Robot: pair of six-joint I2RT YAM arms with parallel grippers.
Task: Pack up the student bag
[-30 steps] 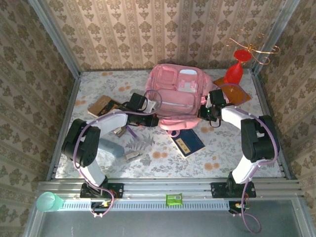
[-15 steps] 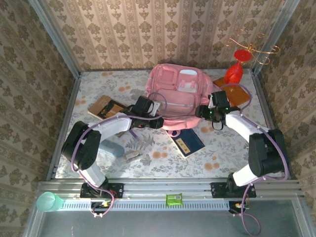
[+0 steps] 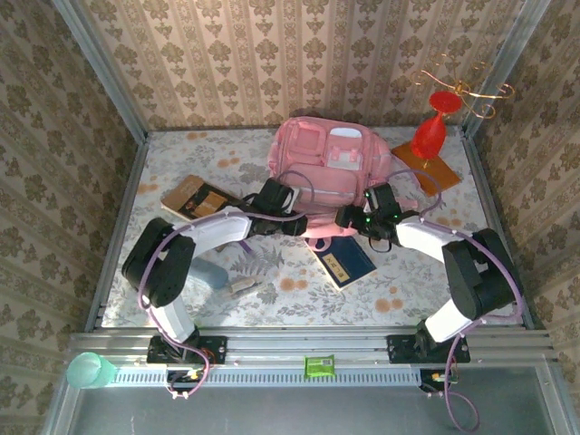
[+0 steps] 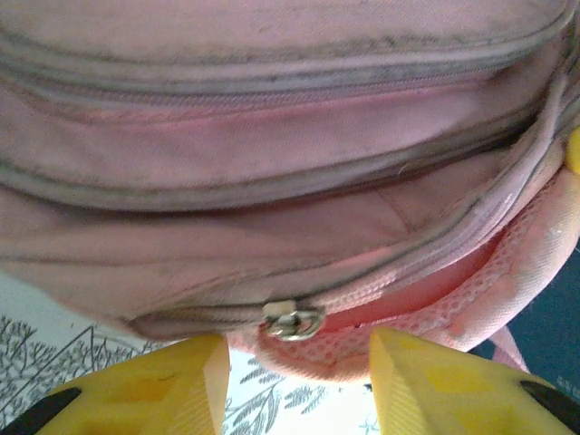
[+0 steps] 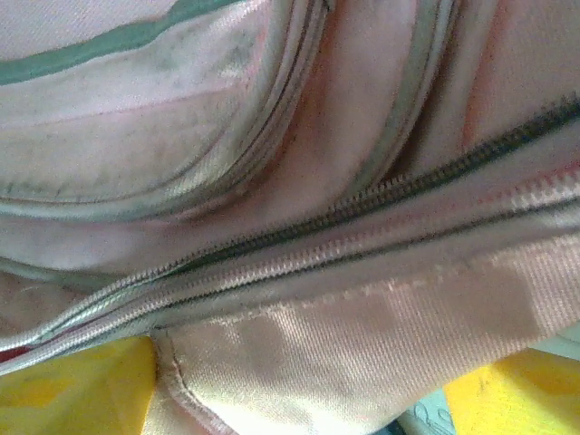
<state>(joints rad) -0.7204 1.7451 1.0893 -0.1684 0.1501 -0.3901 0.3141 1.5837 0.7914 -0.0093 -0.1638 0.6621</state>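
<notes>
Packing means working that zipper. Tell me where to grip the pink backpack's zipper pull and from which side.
Grip the small metal zipper pull at the near edge of the student bag, probably coming in low from the near side. It juts from the seam, and the left gripper faces it, open jaws either side.

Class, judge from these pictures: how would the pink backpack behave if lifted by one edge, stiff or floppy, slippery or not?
Probably floppy: the student bag creases and sags around its zipper. Lifted by one edge it would likely droop. Its woven cloth looks unlikely to slip.
</notes>
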